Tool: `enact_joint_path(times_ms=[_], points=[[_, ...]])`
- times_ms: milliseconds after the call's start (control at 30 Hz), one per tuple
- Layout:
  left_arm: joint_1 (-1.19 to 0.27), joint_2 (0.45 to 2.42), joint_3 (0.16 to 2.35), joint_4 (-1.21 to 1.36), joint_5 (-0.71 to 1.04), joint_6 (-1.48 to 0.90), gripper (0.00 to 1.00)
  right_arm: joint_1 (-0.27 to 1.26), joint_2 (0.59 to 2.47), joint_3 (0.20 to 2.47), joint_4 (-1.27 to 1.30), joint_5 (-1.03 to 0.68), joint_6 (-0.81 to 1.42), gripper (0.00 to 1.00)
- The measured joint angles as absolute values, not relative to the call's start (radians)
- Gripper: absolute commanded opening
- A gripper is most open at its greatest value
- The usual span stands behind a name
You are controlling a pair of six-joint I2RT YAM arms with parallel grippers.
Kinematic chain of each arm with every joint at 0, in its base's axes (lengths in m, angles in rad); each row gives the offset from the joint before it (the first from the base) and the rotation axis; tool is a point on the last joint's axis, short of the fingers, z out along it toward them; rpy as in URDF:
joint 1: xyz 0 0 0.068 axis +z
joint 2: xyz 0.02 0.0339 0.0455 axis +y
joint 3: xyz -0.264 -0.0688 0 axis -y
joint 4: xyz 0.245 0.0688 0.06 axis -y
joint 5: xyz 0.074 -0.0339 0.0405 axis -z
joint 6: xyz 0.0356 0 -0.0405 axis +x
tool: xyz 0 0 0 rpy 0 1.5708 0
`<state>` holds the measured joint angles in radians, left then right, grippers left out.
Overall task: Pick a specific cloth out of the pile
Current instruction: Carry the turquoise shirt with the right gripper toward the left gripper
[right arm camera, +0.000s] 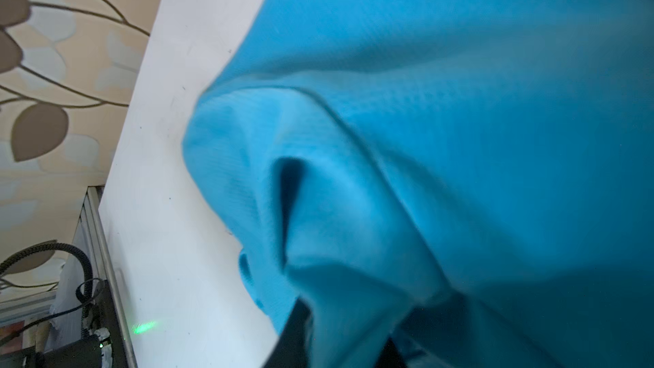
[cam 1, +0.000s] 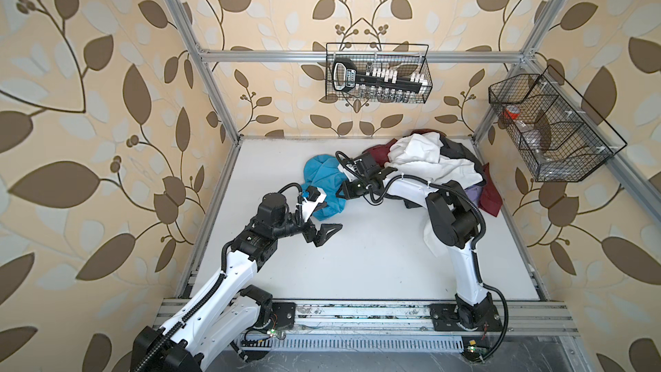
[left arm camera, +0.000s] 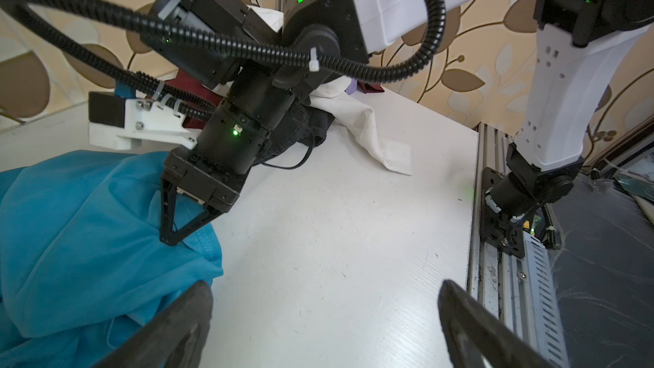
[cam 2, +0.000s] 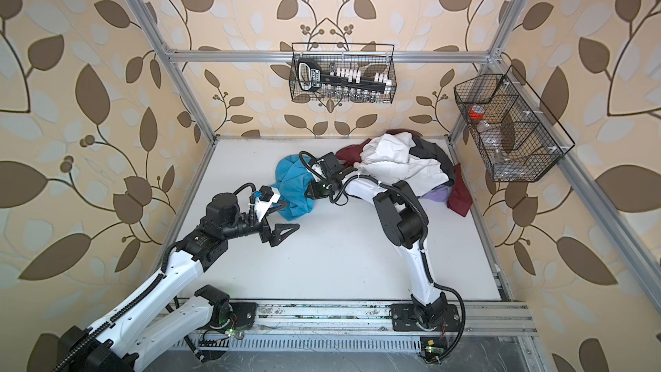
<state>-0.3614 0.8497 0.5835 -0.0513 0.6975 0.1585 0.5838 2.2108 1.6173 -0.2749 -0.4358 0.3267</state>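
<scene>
The turquoise-blue cloth (cam 1: 322, 177) (cam 2: 291, 180) lies crumpled on the white table, left of the pile (cam 1: 429, 162) (cam 2: 400, 159) of white, maroon, dark and lavender garments. My right gripper (cam 1: 338, 196) (cam 2: 307, 193) (left arm camera: 170, 238) reaches across onto the cloth's right edge. In the right wrist view the cloth (right arm camera: 460, 136) fills most of the frame. A fold of it sits between the dark fingers of the right gripper (right arm camera: 343, 341) and hides their tips. My left gripper (cam 1: 331, 216) (cam 2: 291, 216) (left arm camera: 323, 313) is open beside the cloth's near edge (left arm camera: 70, 224), holding nothing.
Two wire baskets hang on the walls: one (cam 1: 379, 73) at the back with a tool rack, one (cam 1: 551, 127) at the right with a bottle. A white garment's corner (left arm camera: 385, 150) trails from the pile toward the front. Aluminium rails (cam 1: 357, 311) edge the table.
</scene>
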Motion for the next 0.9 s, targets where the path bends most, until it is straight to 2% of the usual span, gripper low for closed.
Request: enact_joint_path(times_ms=[133,300,500,667,800,900], points=[[-0.361,0.85,0.583,-0.051,0.697,0.159,0.99,0.606,2.301,1.679,-0.282,-0.432,0.335,0.31],[-0.361,0.849,0.583,-0.051,0.696,0.159,0.99,0.645,2.429,1.876,-0.287,-0.438,0.344,0.31],[-0.362,0.844,0.583,-0.051,0.695,0.159,0.99,0.715,2.598,2.14,-0.3,-0.462,0.376,0.25],[-0.368,0.843,0.583,-0.052,0.693,0.16,0.99,0.764,2.701,2.29,-0.29,-0.503,0.409,0.24],[-0.368,0.838,0.58,-0.051,0.687,0.164,0.99,0.78,2.731,2.31,-0.234,-0.546,0.449,0.3],[-0.368,0.833,0.574,-0.051,0.679,0.167,0.99,0.78,2.733,2.31,-0.216,-0.566,0.464,0.41]])
